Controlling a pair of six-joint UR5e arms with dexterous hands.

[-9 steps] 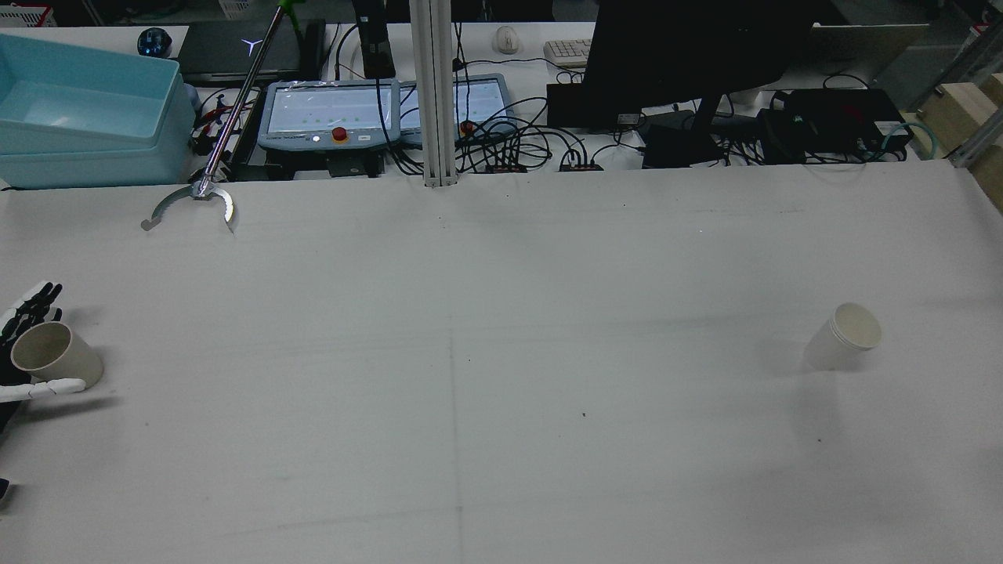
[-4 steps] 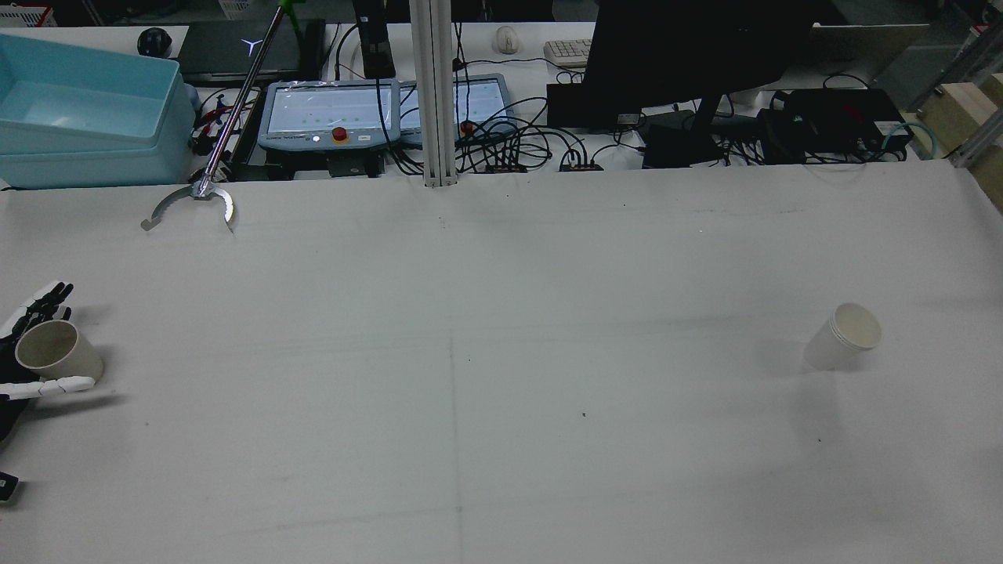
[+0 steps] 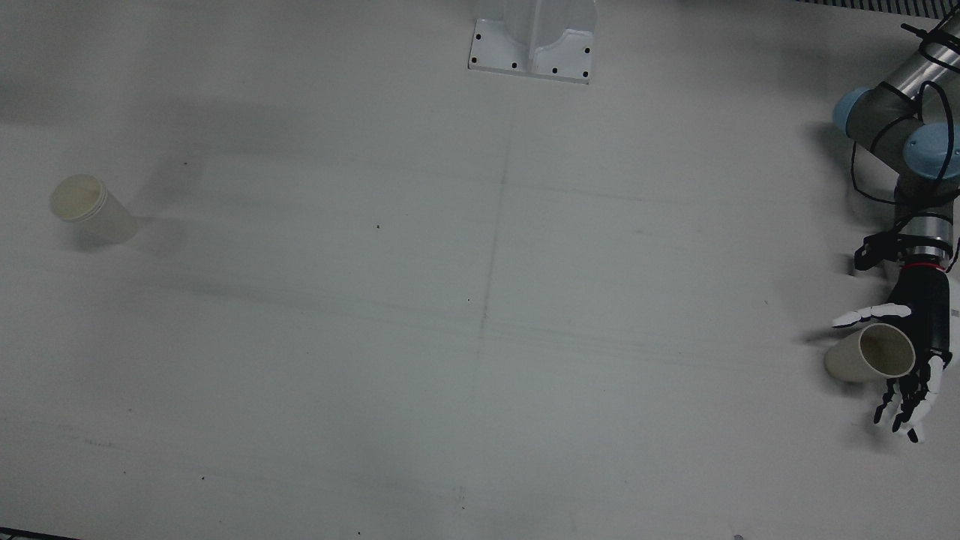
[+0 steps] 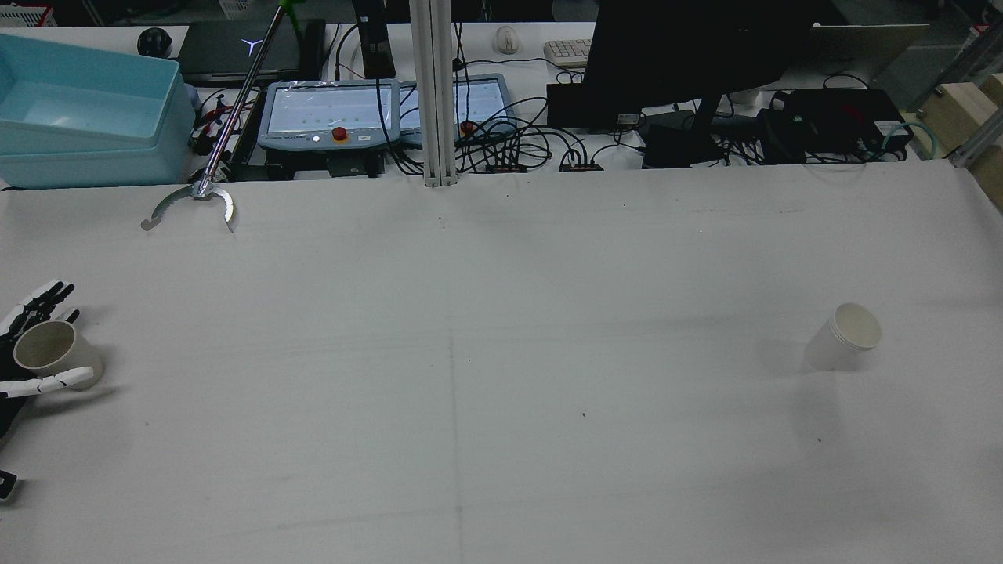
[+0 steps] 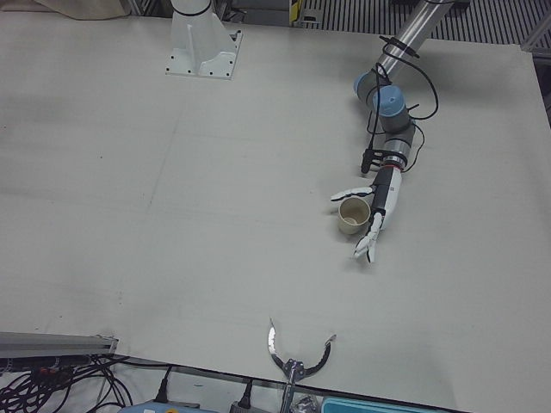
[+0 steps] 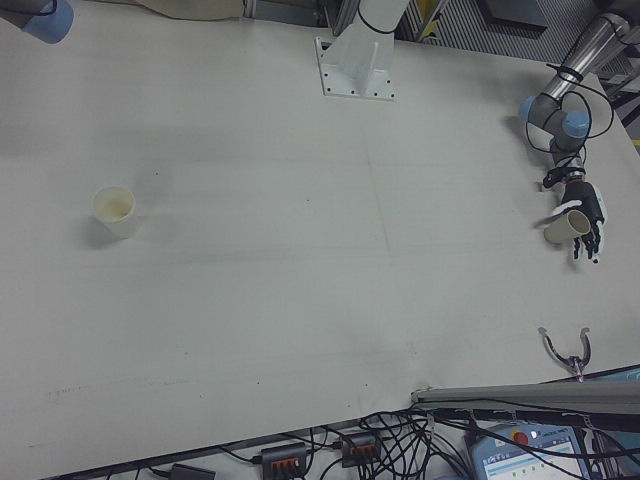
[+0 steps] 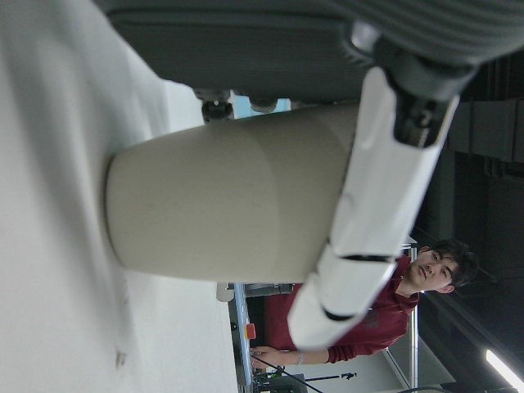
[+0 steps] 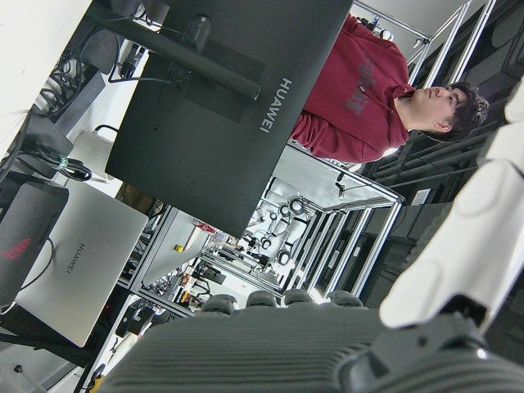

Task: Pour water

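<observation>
Right now the left hand (image 3: pixel 911 352) is cradling a beige cup (image 3: pixel 870 354) at the edge of the desk (image 3: pixel 480 300), on the robot's left side. Its fingers (image 3: pixel 911 401) are lying spread along one side of the cup while the thumb (image 3: pixel 870 315) is reaching across the other. The left hand view is showing the thumb lying against the cup wall, yet the other fingers look straight rather than curled, so I am judging this a loose bracket and not a firm hold. The cup is standing on the desk with its mouth up; whether it is carrying water I cannot tell.

Doing this step well is mostly a matter of closing evenly. The fingers should be wrapping around the middle of the cup wall, pressing gently, since a thin paper cup is likely to buckle or tip if squeezed near the rim. Lifting should be waiting until both sides are touching.

Well apart, across the desk on the robot's right, a white cup (image 3: pixel 90 208) is standing alone, probably the one to receive the pour. The right hand is showing only in its own camera, open and holding nothing.
</observation>
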